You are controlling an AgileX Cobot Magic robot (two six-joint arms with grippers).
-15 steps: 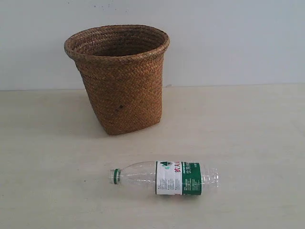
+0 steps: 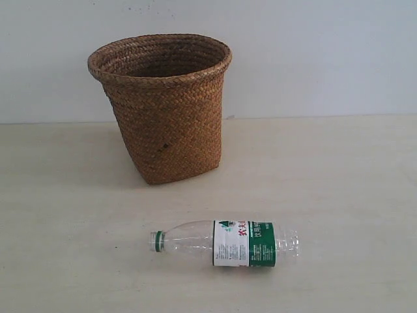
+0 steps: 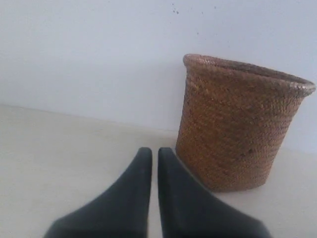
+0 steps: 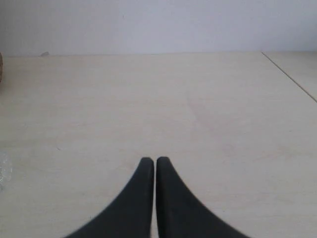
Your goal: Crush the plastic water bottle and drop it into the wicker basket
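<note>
Bottle (image 2: 225, 243) lies on its side in the lower centre of the exterior frame, cap (image 2: 157, 240) pointing to frame left, label (image 2: 245, 243) facing up; body looks round and uncrushed. Basket (image 2: 166, 111) stands upright in the upper left-centre, behind the bottle and well apart from it; what shows of its inside looks empty, the bottom is hidden. Both rest on the pale table (image 2: 339, 182) before a white wall (image 2: 326, 52).

No arm shows in the exterior frame. Left gripper (image 3: 154, 151): fingers pressed nearly together, only a thin slit between them, nothing held; the basket (image 3: 233, 129) sits just ahead of it and off to one side. Right gripper (image 4: 151, 159): likewise clenched on nothing, facing bare table; a clear sliver at the frame edge (image 4: 4, 171) is probably the bottle's base end, too little to be sure.

Step in hand, as I judge it: the very start; approach not yet made, crush and drop both outstanding.

Next move calls for: spreading the fingers, bringing both arms down to the bottle, one towards each end; a round, light bottle may roll, so I would close on it squarely.
</note>
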